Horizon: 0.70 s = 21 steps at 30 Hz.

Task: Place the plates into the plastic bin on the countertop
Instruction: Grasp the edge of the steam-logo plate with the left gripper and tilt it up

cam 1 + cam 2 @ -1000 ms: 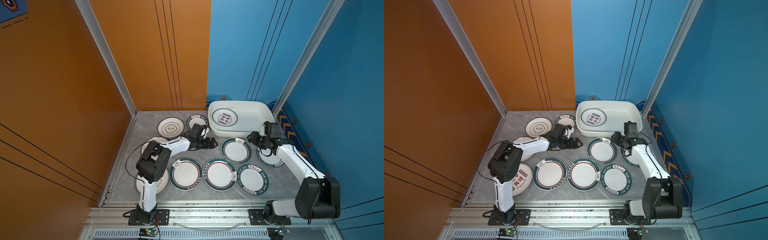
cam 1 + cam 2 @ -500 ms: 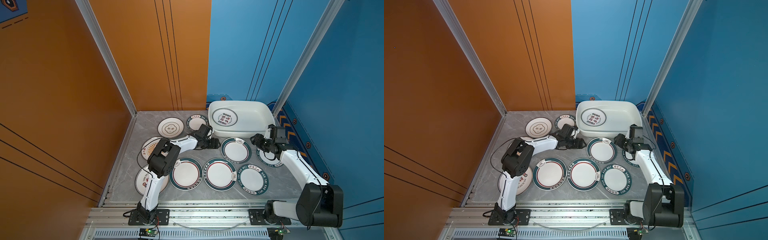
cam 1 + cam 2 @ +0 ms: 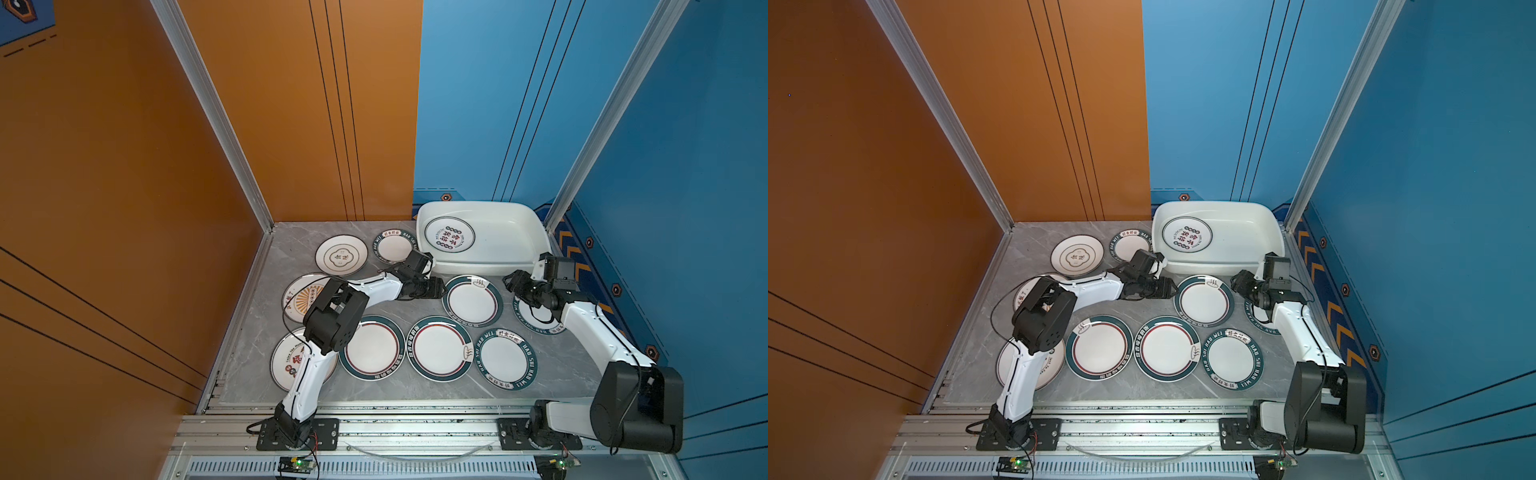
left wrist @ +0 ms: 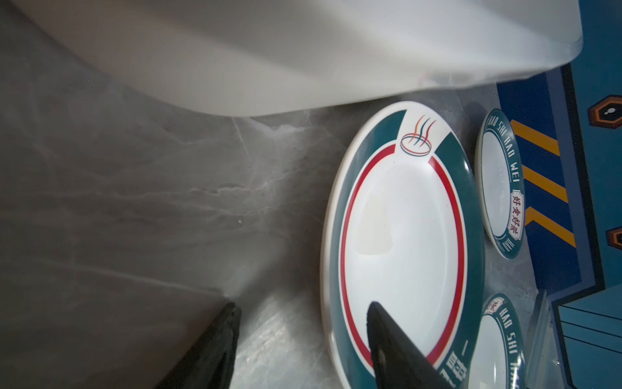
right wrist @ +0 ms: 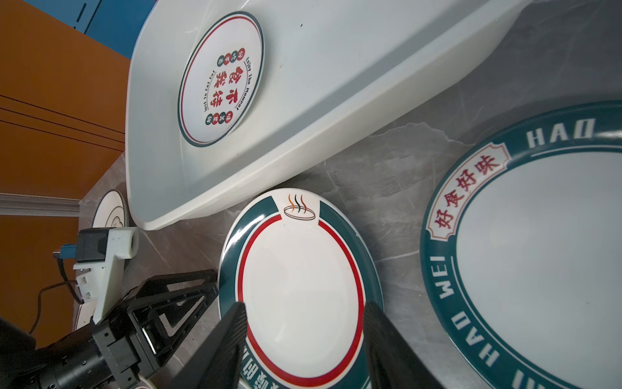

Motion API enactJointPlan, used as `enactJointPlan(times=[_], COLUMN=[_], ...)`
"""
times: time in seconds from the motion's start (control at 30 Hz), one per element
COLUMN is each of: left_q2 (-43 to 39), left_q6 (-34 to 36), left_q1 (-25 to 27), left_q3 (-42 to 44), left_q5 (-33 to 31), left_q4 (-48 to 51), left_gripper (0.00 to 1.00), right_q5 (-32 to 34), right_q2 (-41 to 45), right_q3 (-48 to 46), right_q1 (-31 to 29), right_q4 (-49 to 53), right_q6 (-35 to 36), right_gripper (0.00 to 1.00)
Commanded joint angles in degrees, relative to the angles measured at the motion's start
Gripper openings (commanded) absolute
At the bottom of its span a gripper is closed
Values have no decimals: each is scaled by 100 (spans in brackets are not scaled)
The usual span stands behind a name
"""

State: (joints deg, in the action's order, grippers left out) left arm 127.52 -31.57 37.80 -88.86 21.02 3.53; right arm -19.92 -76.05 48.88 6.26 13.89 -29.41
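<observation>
Since a second ago, the left gripper (image 3: 439,287) has been advanced to the red-lined plate (image 3: 472,300) on the countertop (image 3: 395,311), fingers narrowed yet apart astride its rim. The right gripper (image 3: 512,281) is held with fingers apart. Beyond, one cream plate (image 3: 449,235) is seen in the plastic bin (image 3: 512,243).

- The shallow white rectangular plastic bin (image 3: 519,245) stands back right on my grey marble-patterned countertop (image 3: 399,392); a round white plate with red characters (image 3: 449,235) lies flat in its left half.
- A green-rimmed, red-lined plate (image 3: 472,301) lies flat just before the bin's front wall.
- A cream quatrefoil plate (image 3: 341,255) and a small green-lettered plate (image 3: 394,246) lie left of the bin; a sunburst plate (image 3: 301,297) lies nearer me.
</observation>
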Motion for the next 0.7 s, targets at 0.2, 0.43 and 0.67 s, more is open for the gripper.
enactJointPlan(times=[0.2,0.43,0.67], left_q2=[437,436,437], left_q6=[-206,-295,-404], left_q1=[228,241,245], left_q3=[-125,-105,-27], left_q5=[135,255,407], left_q4=[75,-69,-251], left_gripper=[47,37,27], right_q5=[-153,-120,-117], right_q2=[-86,-15,-19], right_q3=[-102,-198,-272], right_q1=[42,59,59], right_q4=[-148,-102,-105], right_q6=[-22,5,5], right_gripper=[58,58,58])
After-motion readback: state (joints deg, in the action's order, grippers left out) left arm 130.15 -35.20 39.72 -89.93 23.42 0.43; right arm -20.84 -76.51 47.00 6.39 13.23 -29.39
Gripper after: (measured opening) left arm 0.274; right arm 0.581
